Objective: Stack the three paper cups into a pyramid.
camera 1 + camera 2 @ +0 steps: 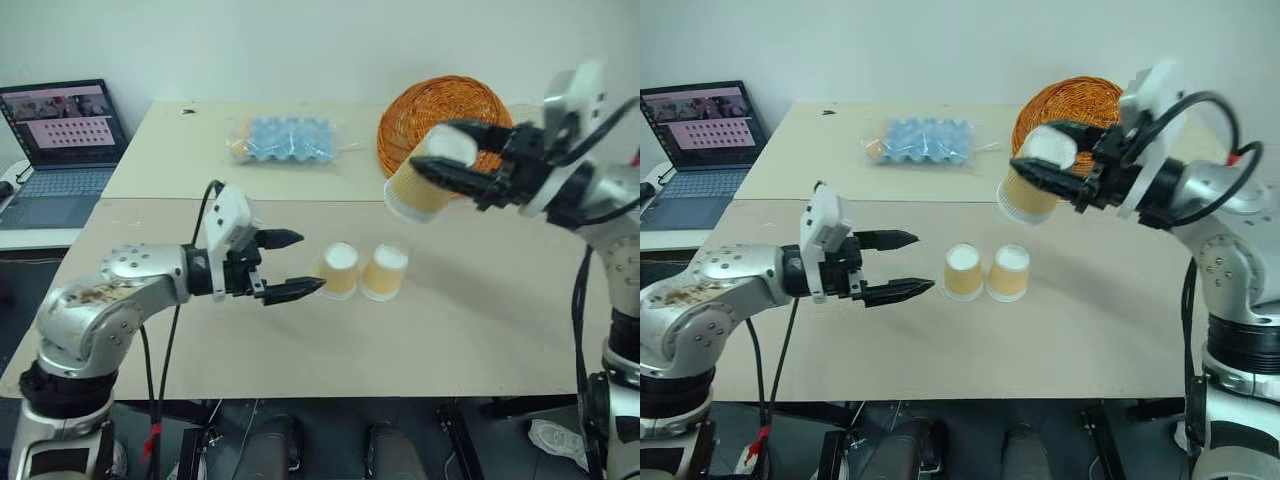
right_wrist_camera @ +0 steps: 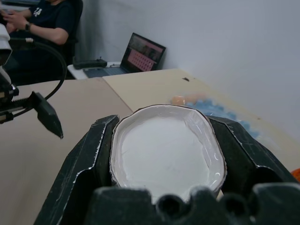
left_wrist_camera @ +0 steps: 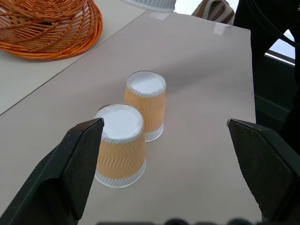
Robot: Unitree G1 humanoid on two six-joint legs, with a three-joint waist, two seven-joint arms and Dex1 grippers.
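Two paper cups (image 1: 339, 270) (image 1: 385, 272) stand upside down and side by side on the beige table (image 1: 470, 330), white bases up; they also appear as the near cup (image 3: 121, 145) and the far cup (image 3: 146, 105). My left gripper (image 1: 290, 263) is open, level, just left of them, not touching. A third paper cup (image 1: 415, 195) hangs tilted in the air above and right of the pair. My right gripper (image 1: 430, 150) is shut on it, and its white base (image 2: 166, 150) is squeezed between the black fingers (image 2: 89, 159).
An orange wicker basket (image 1: 440, 105) sits at the back right, behind the held cup. A blue egg tray in plastic wrap (image 1: 285, 138) lies on the far table. A laptop (image 1: 65, 140) stands far left. A seated person (image 2: 42, 21) is beyond the table.
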